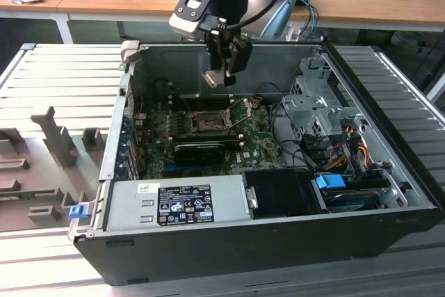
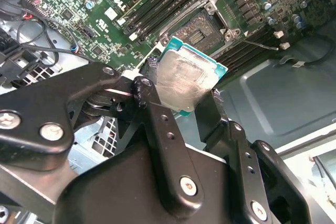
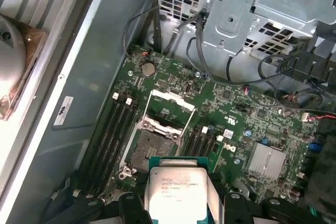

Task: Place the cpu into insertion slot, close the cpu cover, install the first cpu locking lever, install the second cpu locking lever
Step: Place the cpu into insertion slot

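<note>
cpu (image 2: 186, 80) is clamped by two opposite edges in the gripper (image 2: 178, 95), held in the air above the insertion slot (image 3: 149, 145) and well clear of it, not yet seated. Slot is bare; the cpu cover (image 3: 172, 94) stands tipped up at one edge of the slot, and a locking lever (image 2: 260, 44) is swung out beside the slot. Judgement: step one is under way; placing, cover closing and both levers remain, on the green motherboard (image 1: 257, 140) around the slot.

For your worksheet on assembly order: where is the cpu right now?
In the second wrist view the cpu is clamped in the gripper, above the motherboard, close to the open insertion slot, not yet seated.
</note>
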`<state>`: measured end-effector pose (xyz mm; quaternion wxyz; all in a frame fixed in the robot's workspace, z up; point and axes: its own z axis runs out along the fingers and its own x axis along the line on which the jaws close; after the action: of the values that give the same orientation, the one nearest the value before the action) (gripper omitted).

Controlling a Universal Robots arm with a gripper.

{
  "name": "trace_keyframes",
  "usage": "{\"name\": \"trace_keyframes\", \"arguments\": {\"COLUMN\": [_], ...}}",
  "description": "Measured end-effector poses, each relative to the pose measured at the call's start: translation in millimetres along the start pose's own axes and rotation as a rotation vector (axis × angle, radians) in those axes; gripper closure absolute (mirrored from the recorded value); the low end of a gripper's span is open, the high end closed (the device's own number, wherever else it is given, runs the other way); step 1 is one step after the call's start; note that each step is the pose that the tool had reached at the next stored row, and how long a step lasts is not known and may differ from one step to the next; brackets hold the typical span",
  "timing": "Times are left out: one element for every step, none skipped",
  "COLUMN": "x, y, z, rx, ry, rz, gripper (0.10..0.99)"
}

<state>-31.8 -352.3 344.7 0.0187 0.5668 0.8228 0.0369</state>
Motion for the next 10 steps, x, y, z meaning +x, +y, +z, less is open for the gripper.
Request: {"name": "trace_keyframes", "arguments": {"x": [0.0, 0.0, 0.0, 0.0, 0.0, 0.0, 0.0, 0.0, 0.0, 0.0], "y": [0.0, 0.0, 0.0, 0.0, -0.1, -0.1, -0.1, -0.1, -0.1, -0.1], "z": [0.1, 0.3, 0.4, 0.5, 0.8, 1.1, 1.3, 1.5, 1.6, 1.8], "rx": [0.000, 0.000, 0.000, 0.000, 0.000, 0.000, 0.000, 0.000, 0.000, 0.000], "ry": [-0.0006, -0.0011, -0.0016, -0.0021, -0.0033, -0.0045, -0.0059, -0.0069, -0.0080, -0.0090], "rz": [0.006, 0.012, 0.017, 0.022, 0.036, 0.048, 0.061, 0.070, 0.079, 0.088], "gripper": [0.557, 0.557, 0.557, 0.557, 0.557, 0.557, 0.557, 0.557, 0.557, 0.557]}}
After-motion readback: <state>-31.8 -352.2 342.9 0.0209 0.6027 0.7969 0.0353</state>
